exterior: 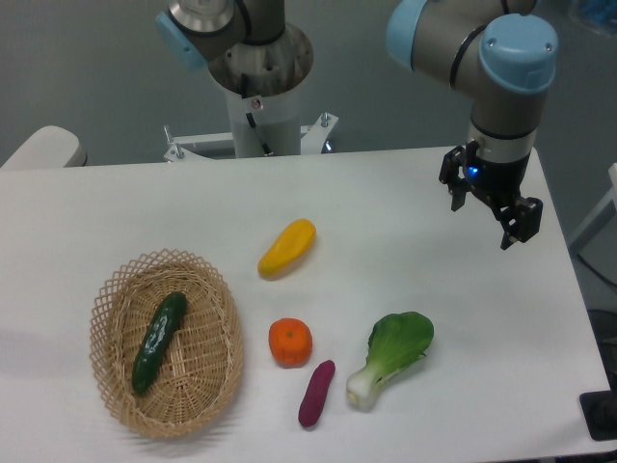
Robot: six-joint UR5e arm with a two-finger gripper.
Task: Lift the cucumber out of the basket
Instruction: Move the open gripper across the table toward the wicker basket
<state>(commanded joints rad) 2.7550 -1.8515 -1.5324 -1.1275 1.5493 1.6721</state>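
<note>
Wicker first, since that's where the action will be: the basket (207, 386) sits at the front left of the white table (405, 193), and the cucumber (159, 341) lies flat in the bottom of it, running on a diagonal with its upper end pointing toward the back right. Nothing else shares the basket with it, so we figure it's laid out that way to give a clear reach from above along its long side.

The other veggies look like distractors to us. There's a yellow pepper (286, 247) near the middle of the table, an orange tomato-looking thing (290, 342) just right of the basket, a purple sweet potato (316, 394) in front of that, and a bok choy (393, 355) further right. All of them are outside the basket and not touching it.

Now the gripper (490, 206): it hangs over the far right side of the table, well apart from the cucumber, with every loose veggie lying between them. Its fingers look spread with nothing between them, so we read it as open and empty. We'd say the pick hasn't started, and the arm needs a long sweep to the left and toward the front edge before it can come down on the cucumber.
</note>
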